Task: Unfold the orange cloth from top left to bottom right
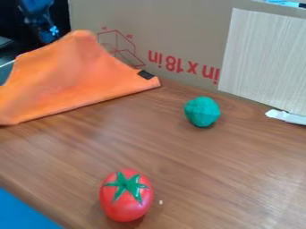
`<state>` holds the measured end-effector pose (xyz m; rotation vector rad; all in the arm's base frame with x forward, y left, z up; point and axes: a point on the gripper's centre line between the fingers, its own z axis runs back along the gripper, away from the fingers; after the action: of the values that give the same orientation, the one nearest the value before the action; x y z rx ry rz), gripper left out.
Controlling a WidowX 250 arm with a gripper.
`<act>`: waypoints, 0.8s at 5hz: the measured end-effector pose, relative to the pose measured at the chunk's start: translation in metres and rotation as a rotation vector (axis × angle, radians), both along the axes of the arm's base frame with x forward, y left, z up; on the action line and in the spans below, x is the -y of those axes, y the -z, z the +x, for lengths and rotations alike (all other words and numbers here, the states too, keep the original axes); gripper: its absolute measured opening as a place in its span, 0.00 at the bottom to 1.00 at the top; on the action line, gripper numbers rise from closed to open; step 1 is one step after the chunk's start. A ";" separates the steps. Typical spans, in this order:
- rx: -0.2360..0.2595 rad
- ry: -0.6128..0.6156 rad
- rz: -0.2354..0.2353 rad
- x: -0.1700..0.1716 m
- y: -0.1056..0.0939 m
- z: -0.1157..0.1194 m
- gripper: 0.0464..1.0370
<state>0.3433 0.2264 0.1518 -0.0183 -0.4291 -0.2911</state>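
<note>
Camera view shows smooth, peaked orange cloth (pixel 65 76) on wood-grained table (pixel 197 170).

My gripper (pixel 48 33) too dark to make out near eleven o'clock, cut off by the edge: orange cloth (pixel 71 76) at nine, blue surface (pixel 24 212) past seven, cardboard box (pixel 173 27) at twelve, pale panel (pixel 266 58) at two, white piece (pixel 286 117) at three

Robotics lab setup suggested by robot arm (pixel 37 9), cardboard backdrop (pixel 179 27), plastic tomato (pixel 124 201) placed on wood-grain surface (pixel 203 174).
</note>
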 end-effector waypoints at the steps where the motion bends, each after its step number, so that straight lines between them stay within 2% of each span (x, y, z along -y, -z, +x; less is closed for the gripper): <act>1: 0.028 0.069 0.019 0.027 -0.008 -0.022 0.00; 3: 0.030 0.195 0.079 0.069 0.005 -0.048 0.00; 4: 0.004 0.257 0.124 0.091 0.019 -0.061 0.00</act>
<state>0.2826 0.1359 0.1331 0.0485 -0.4128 -0.5701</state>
